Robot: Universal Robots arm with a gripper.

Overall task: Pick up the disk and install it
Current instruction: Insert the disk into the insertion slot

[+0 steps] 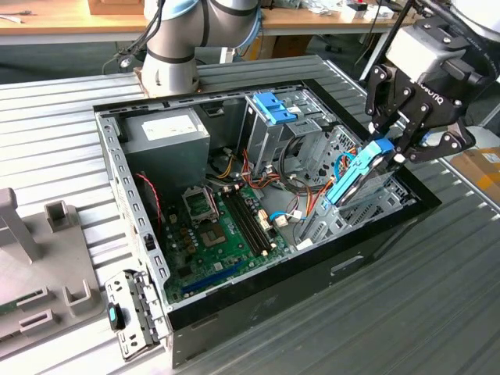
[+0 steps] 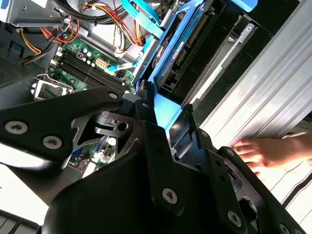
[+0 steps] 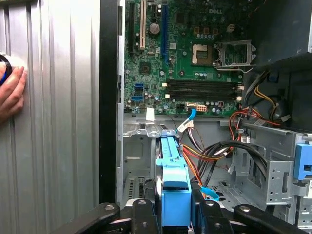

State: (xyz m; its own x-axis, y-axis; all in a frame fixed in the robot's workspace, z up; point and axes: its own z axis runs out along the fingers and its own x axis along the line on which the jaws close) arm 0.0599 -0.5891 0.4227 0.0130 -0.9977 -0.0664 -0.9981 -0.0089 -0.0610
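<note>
From where I stand, the arm's gripper hangs over the end of the open computer case at the exterior view's right. Its jaws are closed tight on the upper end of the disk, pinching the blue plastic rail between them. The disk hangs tilted, with its lower end dipping into the case among the metal bay frames, just inside the black side wall; I cannot tell if it touches them. Deeper in the case lie the green circuit board, the grey power supply box and a metal cage with a blue latch. A person's hand rests on the ribbed table outside the case wall.
</note>
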